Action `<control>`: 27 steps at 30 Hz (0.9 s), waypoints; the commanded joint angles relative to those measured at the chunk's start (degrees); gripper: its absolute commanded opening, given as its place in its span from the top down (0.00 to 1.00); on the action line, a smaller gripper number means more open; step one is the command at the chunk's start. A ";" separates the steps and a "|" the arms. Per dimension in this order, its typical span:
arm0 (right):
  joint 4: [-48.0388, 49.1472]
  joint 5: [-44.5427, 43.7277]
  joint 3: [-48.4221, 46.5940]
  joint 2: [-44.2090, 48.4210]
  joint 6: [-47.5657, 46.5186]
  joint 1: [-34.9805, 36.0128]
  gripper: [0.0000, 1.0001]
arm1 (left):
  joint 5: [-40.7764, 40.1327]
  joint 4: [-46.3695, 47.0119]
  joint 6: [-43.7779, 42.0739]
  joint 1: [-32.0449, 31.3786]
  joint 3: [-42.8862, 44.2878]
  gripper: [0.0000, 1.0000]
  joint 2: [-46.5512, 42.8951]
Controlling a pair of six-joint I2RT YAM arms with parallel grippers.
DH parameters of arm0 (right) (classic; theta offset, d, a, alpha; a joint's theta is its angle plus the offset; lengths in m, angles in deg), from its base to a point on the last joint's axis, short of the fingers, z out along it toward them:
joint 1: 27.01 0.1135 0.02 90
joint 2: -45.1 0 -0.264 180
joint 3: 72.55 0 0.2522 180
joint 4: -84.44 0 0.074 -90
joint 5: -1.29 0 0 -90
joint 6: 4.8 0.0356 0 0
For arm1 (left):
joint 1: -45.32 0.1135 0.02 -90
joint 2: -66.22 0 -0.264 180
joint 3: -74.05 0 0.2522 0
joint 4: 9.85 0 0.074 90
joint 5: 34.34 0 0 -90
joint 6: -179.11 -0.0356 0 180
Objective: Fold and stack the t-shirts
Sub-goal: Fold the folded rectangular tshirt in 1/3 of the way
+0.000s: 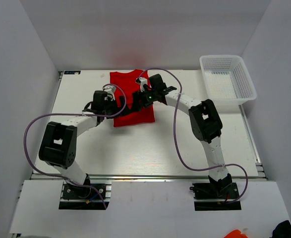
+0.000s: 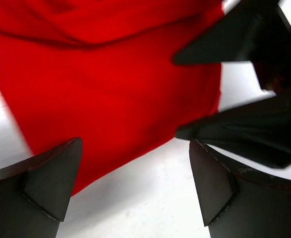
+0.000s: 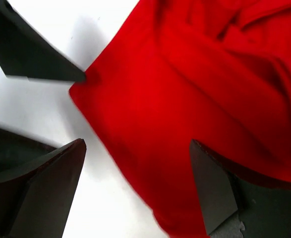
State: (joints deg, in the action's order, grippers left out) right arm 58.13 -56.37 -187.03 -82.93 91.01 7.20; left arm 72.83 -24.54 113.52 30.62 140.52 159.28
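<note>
T-shirt (image 1: 141,117) plain bright red; basket (image 1: 222,57) white mesh; table (image 1: 150,148) white.

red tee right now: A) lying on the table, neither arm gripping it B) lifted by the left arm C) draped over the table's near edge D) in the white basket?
A: the t-shirt lies on the table, with the left fingers and right fingers spread open over it and pinching nothing; the basket stands apart at the far right.
</note>
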 commanded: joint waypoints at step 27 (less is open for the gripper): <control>14.93 2.56 5.36 1.47 5.97 -0.12 0.10 | 10.25 16.49 -2.08 0.46 -9.46 0.01 7.84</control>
State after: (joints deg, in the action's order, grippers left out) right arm 71.31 -53.99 -182.38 -84.37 96.34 6.83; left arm 83.65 -6.84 112.56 30.91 132.65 166.45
